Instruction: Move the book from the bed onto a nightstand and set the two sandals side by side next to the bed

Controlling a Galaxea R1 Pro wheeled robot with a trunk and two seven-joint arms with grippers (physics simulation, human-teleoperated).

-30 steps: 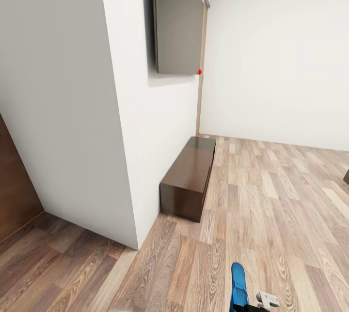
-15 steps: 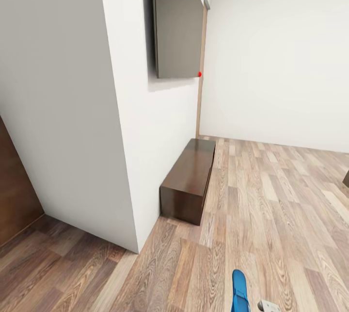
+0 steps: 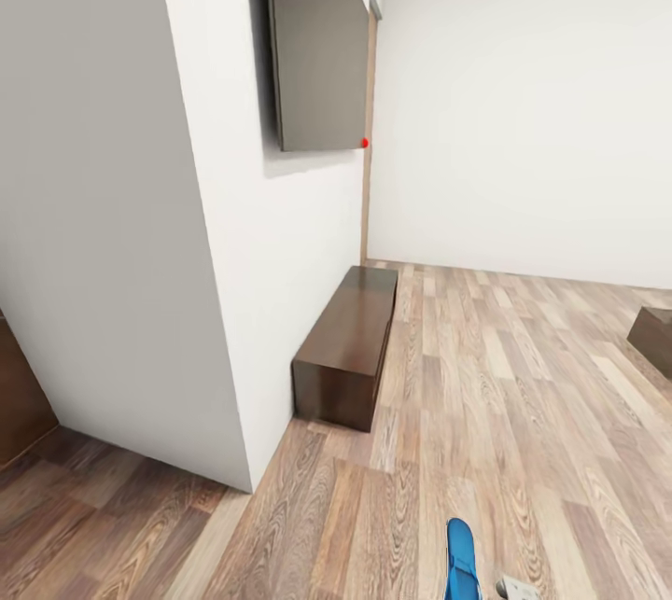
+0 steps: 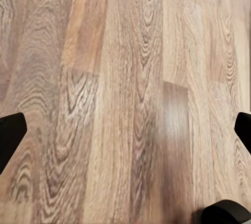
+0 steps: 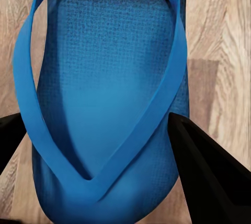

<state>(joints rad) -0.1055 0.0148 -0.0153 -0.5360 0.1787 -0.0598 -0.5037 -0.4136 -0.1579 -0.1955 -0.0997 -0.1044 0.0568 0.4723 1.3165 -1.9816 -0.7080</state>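
One bright blue sandal (image 3: 460, 558) shows at the lower edge of the head view, held out over the brown wood-plank floor (image 3: 523, 413) of the bedroom. In the right wrist view the sandal (image 5: 104, 78) sits sole-up-close with its straps forming a V, and my right gripper (image 5: 110, 156) is shut on it, a black finger (image 5: 209, 182) on either side. A bit of the right gripper (image 3: 513, 589) peeks in beside the sandal. My left gripper (image 4: 125, 130) hangs open above bare floor. The book, the bed, the nightstand and the second sandal are out of view.
A white wall corner (image 3: 215, 301) juts out at left. The long low dark TV cabinet (image 3: 347, 348) stands against it under a wall-mounted grey panel (image 3: 313, 40). A dark brown furniture corner (image 3: 655, 337) enters at the right edge. Open floor stretches ahead to the right.
The whole head view has shifted: the wall corner and cabinet slid left and the dark corner at the right came further in. The sandal stays in the right gripper.
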